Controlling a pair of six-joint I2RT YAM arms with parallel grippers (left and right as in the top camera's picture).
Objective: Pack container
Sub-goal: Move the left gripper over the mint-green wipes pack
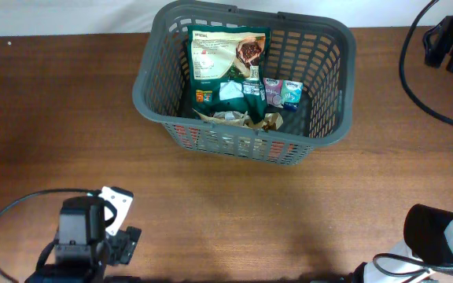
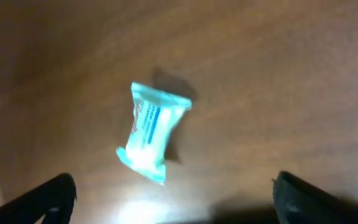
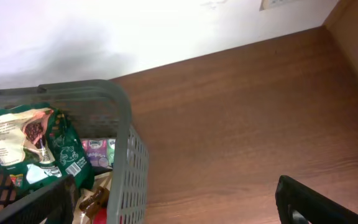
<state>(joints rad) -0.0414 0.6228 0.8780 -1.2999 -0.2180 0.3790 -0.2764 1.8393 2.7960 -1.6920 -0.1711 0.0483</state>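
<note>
The dark grey slotted basket (image 1: pixel 143 88) stands at the back middle of the table. It holds a large green pouch (image 1: pixel 228 51), small purple and teal packs (image 1: pixel 281 92) and brown wrappers (image 1: pixel 242 119). A teal and white snack pack (image 2: pixel 151 132) lies on the wood in the left wrist view, ahead of my open, empty left gripper (image 2: pixel 176 200). My left arm (image 1: pixel 81 236) is at the front left. My right gripper (image 3: pixel 179 205) is open and empty, beside the basket's corner (image 3: pixel 126 149). The right arm (image 1: pixel 439 240) reaches in from the front right.
My right gripper (image 1: pixel 451 43) and its black cable (image 1: pixel 415 79) hang above the table at the back right. A white wall (image 3: pixel 135 31) runs behind the table. Bare brown wood (image 1: pixel 289 212) lies in front of the basket.
</note>
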